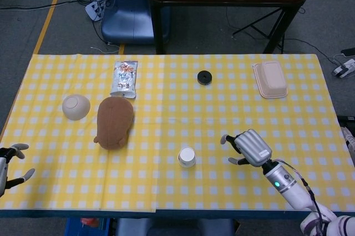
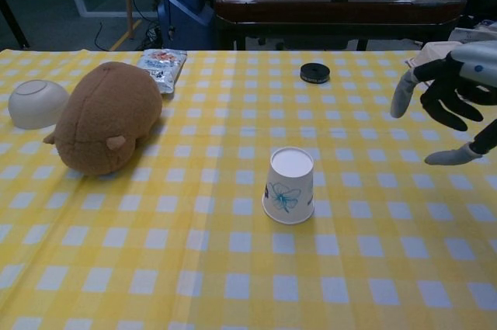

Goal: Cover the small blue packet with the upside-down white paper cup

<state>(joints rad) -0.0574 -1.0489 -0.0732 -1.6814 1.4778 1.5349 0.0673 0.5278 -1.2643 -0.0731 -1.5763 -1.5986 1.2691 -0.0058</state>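
The white paper cup (image 1: 187,156) (image 2: 289,185) stands upside down on the yellow checked tablecloth (image 1: 166,108), near the front middle, with a blue print on its side. No small blue packet shows in either view. My right hand (image 1: 248,148) (image 2: 454,105) hovers well to the right of the cup, fingers spread, holding nothing and apart from the cup. At the table's front left corner my left hand (image 1: 8,164) shows at the frame edge, fingers apart and empty; the chest view does not show it.
A brown plush toy (image 1: 114,122) (image 2: 109,116) lies left of the cup, with a white bowl (image 1: 76,106) beside it and a silver snack packet (image 1: 124,78) behind. A black disc (image 1: 204,77) and a beige takeaway box (image 1: 270,79) sit at the back right.
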